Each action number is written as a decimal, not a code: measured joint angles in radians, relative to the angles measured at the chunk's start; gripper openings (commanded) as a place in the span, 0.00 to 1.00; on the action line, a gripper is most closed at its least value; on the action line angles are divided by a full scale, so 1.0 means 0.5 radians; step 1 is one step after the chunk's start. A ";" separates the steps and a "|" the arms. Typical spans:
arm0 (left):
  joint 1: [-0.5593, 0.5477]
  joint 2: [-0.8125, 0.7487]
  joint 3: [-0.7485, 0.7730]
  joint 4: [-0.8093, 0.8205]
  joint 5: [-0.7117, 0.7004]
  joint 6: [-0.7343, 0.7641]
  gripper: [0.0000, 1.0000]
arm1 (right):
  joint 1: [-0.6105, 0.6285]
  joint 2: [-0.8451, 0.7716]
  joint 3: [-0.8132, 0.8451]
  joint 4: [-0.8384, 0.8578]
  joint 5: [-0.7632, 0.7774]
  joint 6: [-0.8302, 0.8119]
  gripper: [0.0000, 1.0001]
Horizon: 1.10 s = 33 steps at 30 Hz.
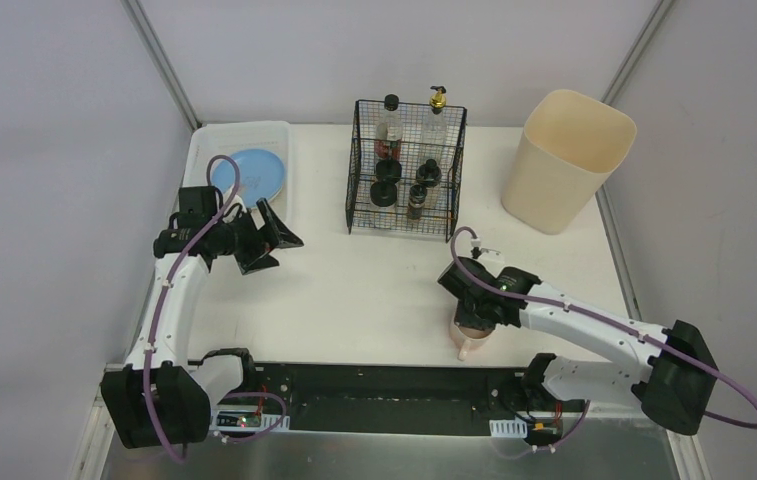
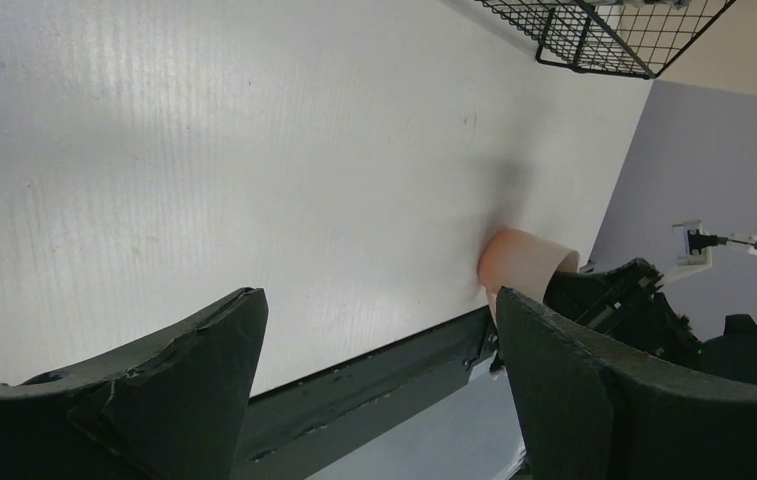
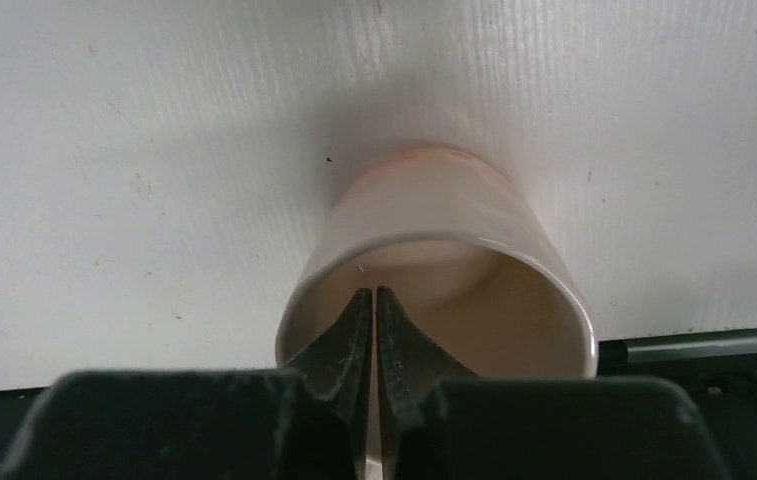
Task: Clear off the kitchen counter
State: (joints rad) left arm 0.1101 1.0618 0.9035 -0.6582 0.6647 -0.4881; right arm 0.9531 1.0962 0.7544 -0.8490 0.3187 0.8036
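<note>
White kitchen counter [image 1: 374, 280]: plate [image 1: 249, 172] in tray [image 1: 254, 130], bottles in basket [image 1: 404, 170]. Looks mostly done. Pink cup [image 3: 434, 220] remains at near edge; right gripper [image 3: 374, 295] pinched together at its rim, hold unconfirmed. Left gripper [image 1: 269, 240] spread apart, empty.

The tabletop [image 3: 154, 150] looks matt white, with fine ribbed lines and a few small specks. The cup [image 3: 434, 200] is smooth and glossy, pale pink, ceramic by its sheen. My right fingers [image 3: 351, 330] and left fingers [image 2: 154, 370] are matt black plastic, rough at the edges. The basket [image 1: 409, 104] is thin black metal wire. The bin [image 1: 554, 180] is matt cream plastic.
</note>
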 measured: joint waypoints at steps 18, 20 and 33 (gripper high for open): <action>-0.052 0.023 0.000 -0.032 -0.008 0.037 0.88 | 0.036 0.375 0.062 0.328 -0.178 0.001 0.11; -0.052 0.023 0.000 -0.041 -0.009 0.039 0.88 | 0.057 0.458 0.120 0.365 -0.199 0.000 0.11; -0.052 -0.041 0.000 -0.080 -0.052 0.050 0.88 | 0.198 1.125 0.778 0.510 -0.321 -0.085 0.12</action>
State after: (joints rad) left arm 0.0841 1.0412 0.9035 -0.6983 0.6388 -0.4629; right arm 1.0523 1.6585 1.1435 -0.5938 0.1581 0.7609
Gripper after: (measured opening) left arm 0.880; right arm 0.117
